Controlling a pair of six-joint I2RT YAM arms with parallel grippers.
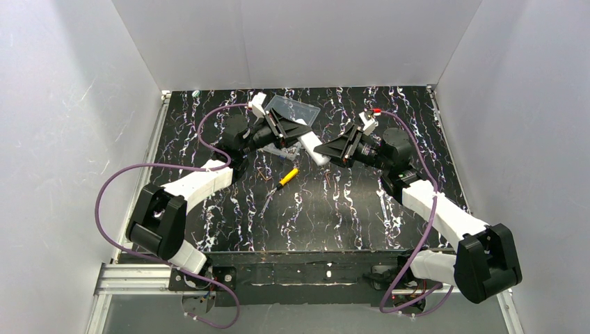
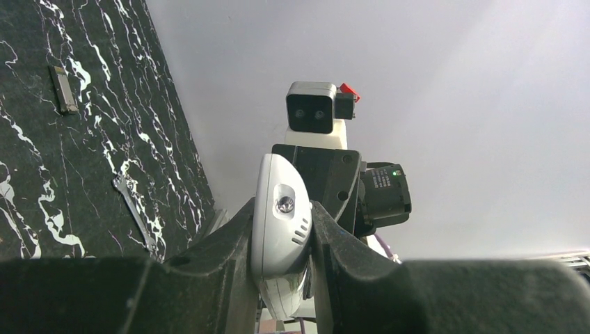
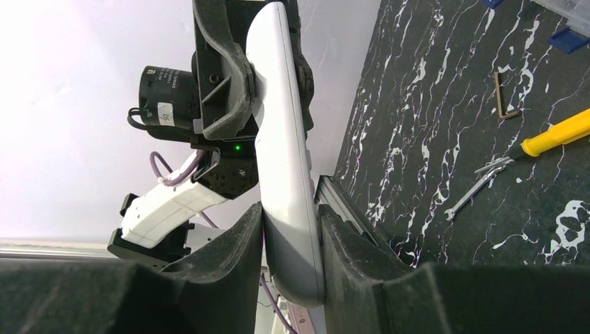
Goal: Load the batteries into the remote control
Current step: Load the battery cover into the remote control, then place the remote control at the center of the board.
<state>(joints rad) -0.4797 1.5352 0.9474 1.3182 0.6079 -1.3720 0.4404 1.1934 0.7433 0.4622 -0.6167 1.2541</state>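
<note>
At the top view's upper centre, the remote control (image 1: 315, 152) bridges both grippers: left gripper (image 2: 282, 221) clenched on one end, right gripper (image 3: 292, 233) pinching the other.

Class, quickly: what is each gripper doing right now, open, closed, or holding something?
Left gripper: closed, holding the remote control.
Right gripper: closed around the other end of the remote control, apparently gripping it.
</note>
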